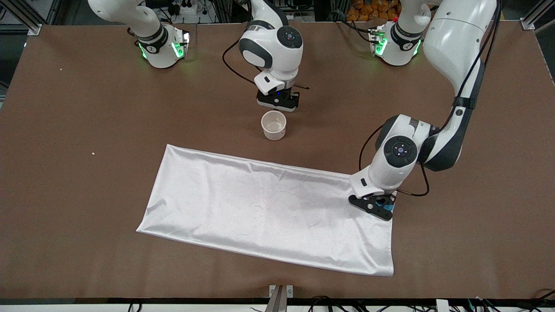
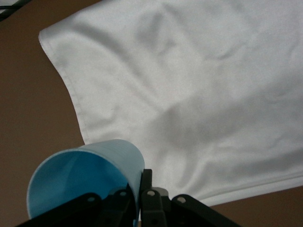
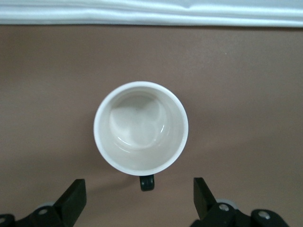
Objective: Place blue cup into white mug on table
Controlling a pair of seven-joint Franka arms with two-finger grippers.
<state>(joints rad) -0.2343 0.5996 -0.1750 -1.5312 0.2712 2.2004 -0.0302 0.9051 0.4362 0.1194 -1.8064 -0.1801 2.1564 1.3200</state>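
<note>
The white mug stands upright on the brown table, just farther from the camera than the white cloth. In the right wrist view the mug shows empty, its dark handle toward my right gripper. My right gripper is open and empty, high above the mug. My left gripper is shut on the rim of the blue cup, over the cloth's corner at the left arm's end. In the left wrist view the blue cup lies tilted, one finger inside, one outside.
A white cloth lies spread across the middle of the table, nearer the camera than the mug. Both arm bases stand along the table's edge farthest from the camera.
</note>
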